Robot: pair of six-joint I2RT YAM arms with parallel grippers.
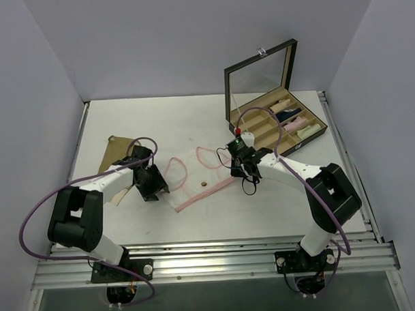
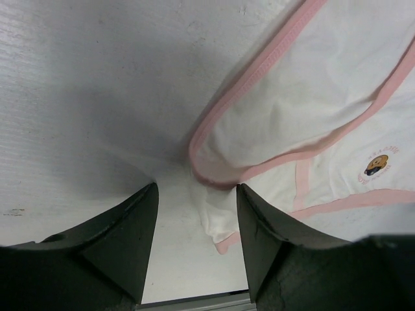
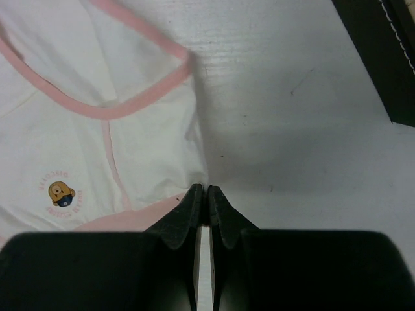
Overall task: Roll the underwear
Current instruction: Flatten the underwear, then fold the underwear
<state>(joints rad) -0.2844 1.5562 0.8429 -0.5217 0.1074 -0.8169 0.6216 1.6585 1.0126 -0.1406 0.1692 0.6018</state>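
Finds the white underwear (image 1: 194,175) spread flat in the middle of the table (image 1: 216,222), the left gripper (image 2: 196,194) wide open astride its left corner and gripping nothing, the right gripper (image 3: 207,191) closed tight with tips against the opposite hem, any cloth pinched there impossible to tell.

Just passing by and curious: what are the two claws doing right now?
Left gripper: open, a corner of the white briefs between its jaws.
Right gripper: shut at the briefs' edge; a grip cannot be told.
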